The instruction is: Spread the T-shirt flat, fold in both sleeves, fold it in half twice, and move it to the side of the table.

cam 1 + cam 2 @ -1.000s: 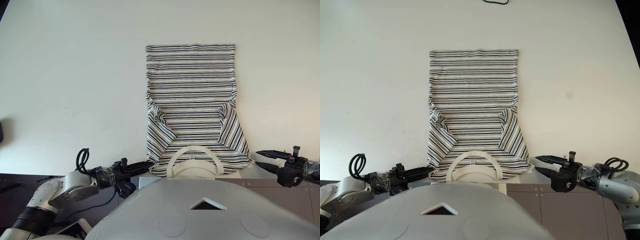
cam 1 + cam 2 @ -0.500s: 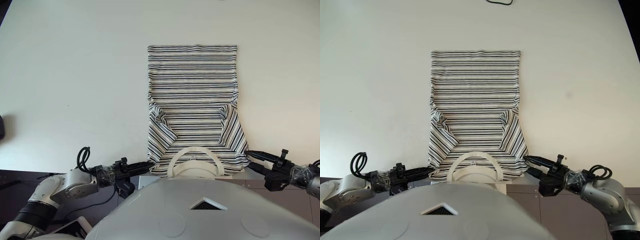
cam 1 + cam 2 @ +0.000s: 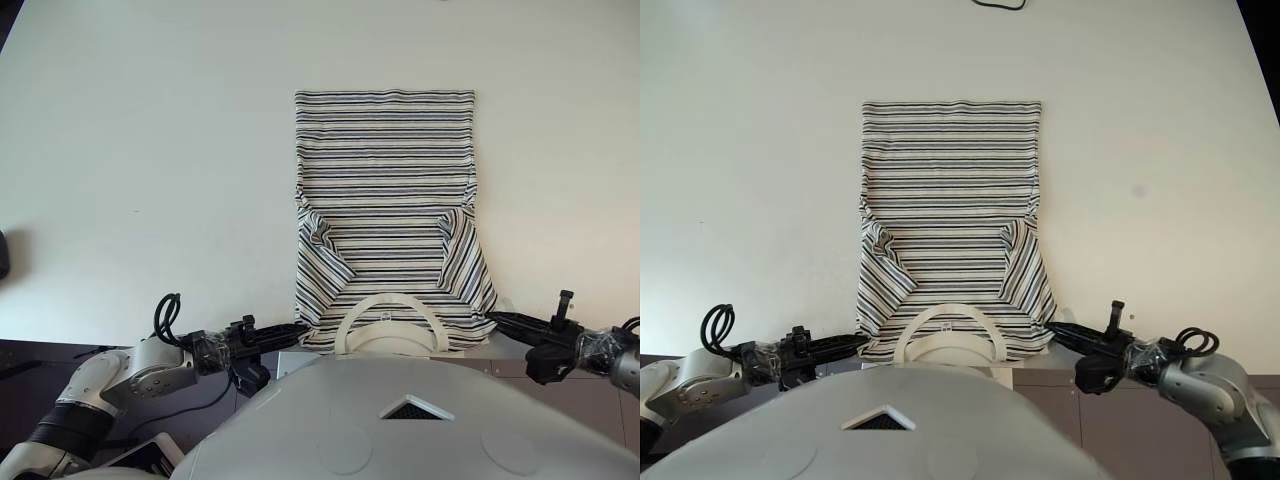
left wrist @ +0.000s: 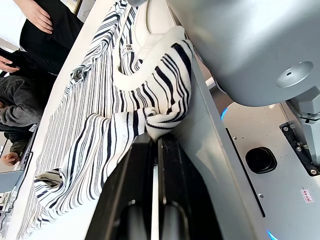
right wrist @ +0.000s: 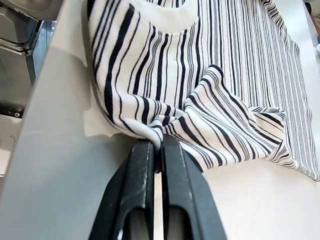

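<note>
Left eye view, one T-shirt [image 3: 385, 190], two claws [image 3: 300, 328] [image 3: 491, 318]

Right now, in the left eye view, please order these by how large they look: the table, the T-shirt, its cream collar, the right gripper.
1. table
2. T-shirt
3. cream collar and right gripper: they look close in size, so I leave them unranked.

Stereo head pair looking down on table [image 3: 150, 150], wrist cameras close behind left gripper [image 4: 155, 139] and right gripper [image 5: 158, 141], all sharing T-shirt [image 3: 385, 170] collar end.
</note>
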